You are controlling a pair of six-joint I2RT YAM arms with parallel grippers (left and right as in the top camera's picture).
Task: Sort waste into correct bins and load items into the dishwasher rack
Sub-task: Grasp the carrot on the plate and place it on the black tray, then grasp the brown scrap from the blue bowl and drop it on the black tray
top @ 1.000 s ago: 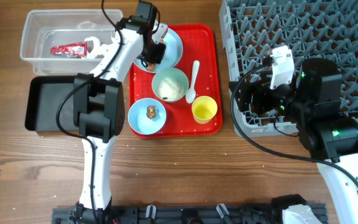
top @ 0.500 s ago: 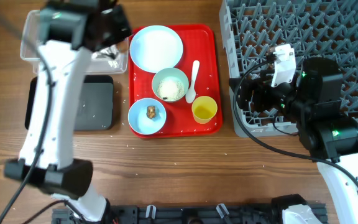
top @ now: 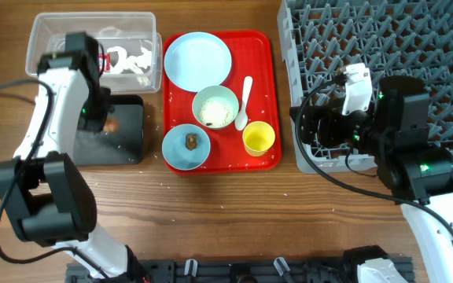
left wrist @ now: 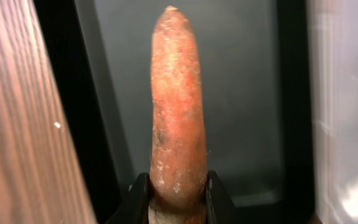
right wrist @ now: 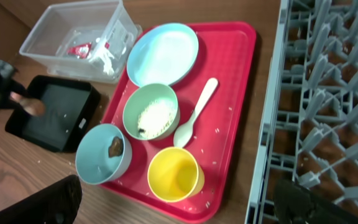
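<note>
Orange-brown carrot stick is pinched by its thick end in my left gripper. The jaws are nearly closed and squeeze it from both sides, and the pointy tip sticks straight out away from the wrist camera. It hangs over the glossy black tub, above the right part of its floor going by the overhead view. I can't tell if the tip touches the bottom.

Everything sits on a brown wooden table. The clear plastic tub is right behind the black one, with the red wrapper and the crumpled white tissue inside. My left arm crosses over its near side, so part of it is hidden from above.

Just beside the tubs is the flat red tray. On it:
- pale blue plate at the back
- bowl with white rice in the middle
- second bowl at the front with a small brown lump in it
- yellow cup at the front right corner
- white spoon lying between the rice bowl and the tray's right edge

A few loose rice grains are scattered on the tray.

The grey dishwasher rack is to the right of the tray. My right gripper hangs over its near left corner, jaws spread wide, holding nothing.
</note>
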